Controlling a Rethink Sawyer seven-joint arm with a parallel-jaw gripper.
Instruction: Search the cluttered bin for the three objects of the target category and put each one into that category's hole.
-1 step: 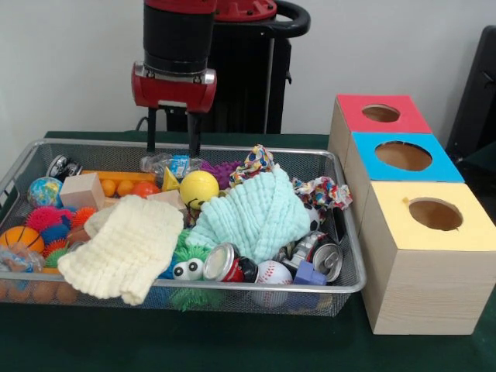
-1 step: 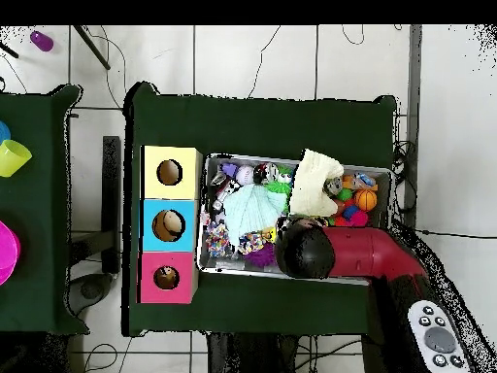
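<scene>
the gripper [image 1: 171, 147] hangs wide open and empty over the full bin [image 1: 353, 283]; nothing looks sorted into the boxes [image 1: 418, 256] yet.

Three boxes [image 1: 403, 201], two cloths [image 1: 124, 244]

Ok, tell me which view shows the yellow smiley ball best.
The front view: the yellow smiley ball sits plainly in the bin's middle, below the pincer. Overhead, it shows only partly, beside the arm.
</scene>
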